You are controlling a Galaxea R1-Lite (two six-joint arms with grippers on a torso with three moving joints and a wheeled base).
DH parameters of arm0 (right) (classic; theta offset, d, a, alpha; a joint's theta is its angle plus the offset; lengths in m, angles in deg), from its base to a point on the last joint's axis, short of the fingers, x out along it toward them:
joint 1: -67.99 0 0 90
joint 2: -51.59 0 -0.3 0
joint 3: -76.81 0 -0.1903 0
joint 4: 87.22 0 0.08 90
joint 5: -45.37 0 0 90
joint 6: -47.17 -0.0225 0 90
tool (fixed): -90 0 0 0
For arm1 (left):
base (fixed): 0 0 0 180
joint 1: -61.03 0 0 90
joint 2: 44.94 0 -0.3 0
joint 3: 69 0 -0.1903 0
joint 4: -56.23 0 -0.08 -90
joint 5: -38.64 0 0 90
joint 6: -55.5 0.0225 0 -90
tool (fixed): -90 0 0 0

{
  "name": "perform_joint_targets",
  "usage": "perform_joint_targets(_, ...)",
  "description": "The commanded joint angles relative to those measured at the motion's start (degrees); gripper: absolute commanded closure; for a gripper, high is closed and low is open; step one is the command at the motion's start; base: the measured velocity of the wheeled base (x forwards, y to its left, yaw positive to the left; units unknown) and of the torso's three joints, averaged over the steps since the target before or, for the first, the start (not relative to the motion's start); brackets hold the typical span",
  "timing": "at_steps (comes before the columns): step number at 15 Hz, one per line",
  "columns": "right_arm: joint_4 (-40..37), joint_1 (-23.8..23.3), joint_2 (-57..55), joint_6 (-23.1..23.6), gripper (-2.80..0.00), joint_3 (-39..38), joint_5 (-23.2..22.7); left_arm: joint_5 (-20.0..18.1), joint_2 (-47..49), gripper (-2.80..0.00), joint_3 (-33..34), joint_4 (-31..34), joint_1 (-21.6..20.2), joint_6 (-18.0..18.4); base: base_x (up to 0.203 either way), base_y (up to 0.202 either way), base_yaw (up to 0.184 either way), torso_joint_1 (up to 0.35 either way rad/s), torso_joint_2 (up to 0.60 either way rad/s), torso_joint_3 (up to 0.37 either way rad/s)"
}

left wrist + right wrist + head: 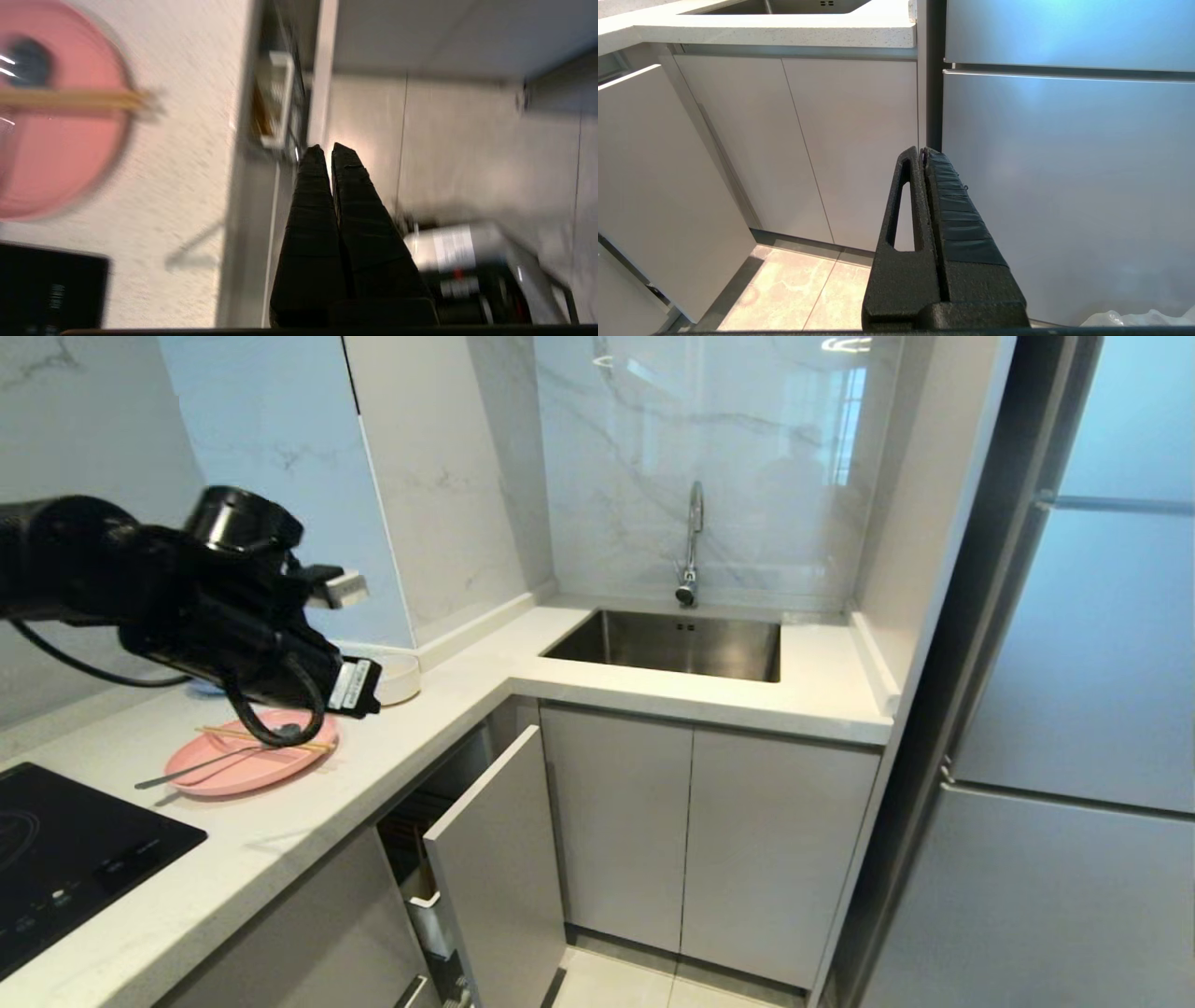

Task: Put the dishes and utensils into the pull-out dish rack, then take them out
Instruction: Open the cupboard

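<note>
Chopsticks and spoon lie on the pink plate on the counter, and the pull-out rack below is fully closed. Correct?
Not quite: the pull-out dish rack stands pulled partly open, as the head view shows. The chopsticks and spoon do lie on the pink plate on the counter.

Pink oval plate point(245, 763): matte, flat, lying on the white countertop beside the black cooktop. Wooden chopsticks point(245, 736): light brown pair, laid side by side across the plate, tips reaching past its rim. Metal spoon point(191, 769): slim, grey, lying across the plate with its long handle overhanging the rim toward the cooktop. Cream-white bowl point(400, 677): small, round, upright on the countertop behind the plate, partly hidden. Pull-out dish rack point(431, 887): drawn out below the countertop; pale front panel and white cutlery box visible.
</note>
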Motion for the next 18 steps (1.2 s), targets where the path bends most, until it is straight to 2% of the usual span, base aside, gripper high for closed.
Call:
perform_joint_targets(1, 0.0, 0.0, 0.0, 0.0, 0.0, -0.1, 0.0, 0.1, 7.3, 0.0, -1.3, 2.4, 0.9, 0.0, 0.0, 0.0, 0.0, 0.0, 0.0, 0.0)
perform_joint_targets(5, -0.1, 0.0, 0.0, 0.0, 0.0, -0.1, 0.0, 0.4, 15.8, 0.0, -4.6, 1.8, 2.1, -0.3, 0.0, 0.0, 0.0, 0.0, 0.0, 0.0)
perform_joint_targets(8, 0.0, 0.0, 0.0, 0.0, 0.0, -0.1, 0.0, 4.5, 22.7, 0.0, -6.9, -6.9, 3.2, -0.5, 0.0, 0.0, 0.0, 0.0, 0.0, 0.0)
perform_joint_targets(9, -0.1, 0.0, 0.0, 0.0, 0.0, -0.1, 0.0, 4.9, 24.4, 0.0, -8.1, -8.0, 3.5, -0.5, 0.0, 0.0, 0.0, 0.0, 0.0, 0.0)
perform_joint_targets(15, 0.0, 0.0, 0.0, 0.0, 0.0, -0.1, 0.0, 5.5, 33.4, 0.0, -14.9, -11.2, 4.2, -1.9, 0.0, 0.0, 0.0, 0.0, 0.0, 0.0)
perform_joint_targets(18, -0.1, 0.0, 0.0, 0.0, 0.0, -0.1, 0.0, 7.5, 35.6, 0.0, -16.0, -12.5, 4.1, -2.0, 0.0, 0.0, 0.0, 0.0, 0.0, 0.0)
